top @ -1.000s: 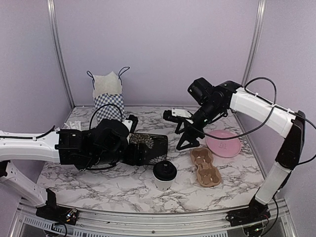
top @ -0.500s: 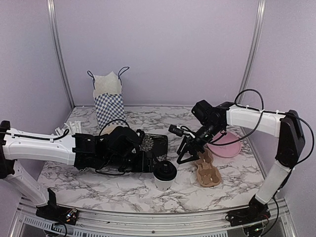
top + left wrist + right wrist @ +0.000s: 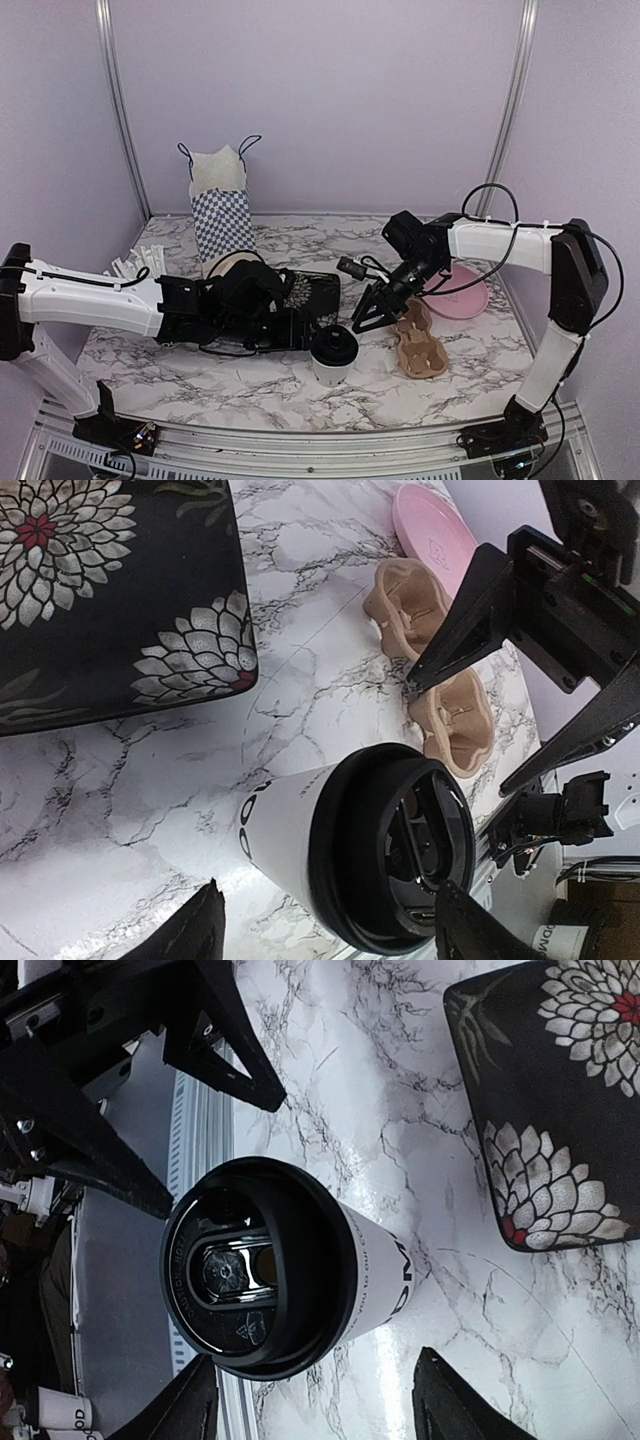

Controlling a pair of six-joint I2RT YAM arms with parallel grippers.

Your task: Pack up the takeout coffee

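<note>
The takeout coffee [image 3: 332,355], a white paper cup with black lettering and a black lid, stands upright at the front middle of the marble table. My left gripper [image 3: 306,334] is open just left of it. In the left wrist view the cup [image 3: 340,850] sits between the spread fingertips [image 3: 190,935], untouched. My right gripper [image 3: 372,318] is open just right of and above the cup. In the right wrist view the cup [image 3: 290,1260] lies ahead of the spread fingertips [image 3: 455,1405], and my left gripper's black fingers [image 3: 225,1035] show beyond it.
A brown cardboard cup carrier [image 3: 417,338] lies right of the cup, with a pink plate [image 3: 455,290] behind it. A black floral tray [image 3: 305,295] lies under my left arm. A checkered paper bag [image 3: 220,205] stands at the back left. White straws [image 3: 140,262] show at the left.
My right arm has come down and leftward from above the table to beside the cup. My left gripper has slid right and forward to the cup's left side. The cup has not moved.
</note>
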